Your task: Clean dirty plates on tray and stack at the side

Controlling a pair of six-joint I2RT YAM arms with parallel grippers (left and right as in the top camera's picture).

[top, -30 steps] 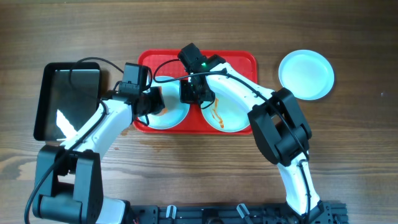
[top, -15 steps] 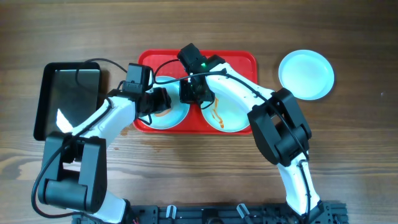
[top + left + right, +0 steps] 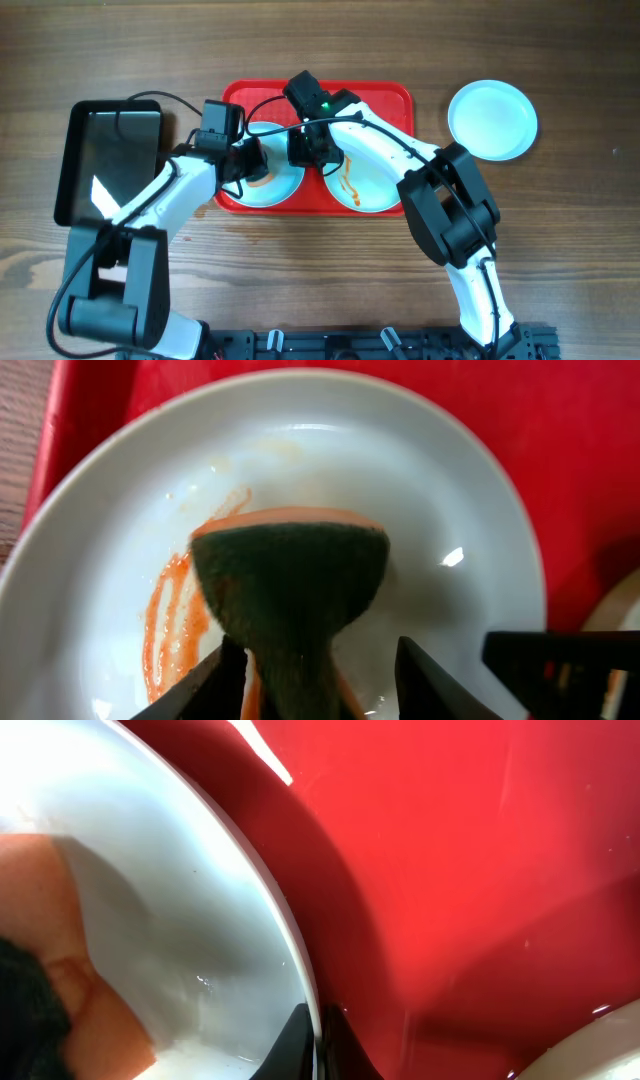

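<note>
The red tray (image 3: pixel 385 98) holds two pale plates. The left plate (image 3: pixel 282 188) has orange sauce smears, seen close in the left wrist view (image 3: pixel 170 620). My left gripper (image 3: pixel 252 163) is partly open and closing around a green and orange sponge (image 3: pixel 290 580) pressed on that plate. My right gripper (image 3: pixel 303 150) is shut on that plate's right rim (image 3: pixel 290 960). The second plate (image 3: pixel 372 185) on the tray's right half has a sauce squiggle. A third clean plate (image 3: pixel 492 120) lies on the table right of the tray.
A black glossy tray (image 3: pixel 110 160) lies left of the red tray, behind the left arm. The wooden table (image 3: pixel 560 250) surrounds everything.
My left gripper with the sponge has shifted a little right and back over the left plate. The right gripper has kept its hold on the rim.
</note>
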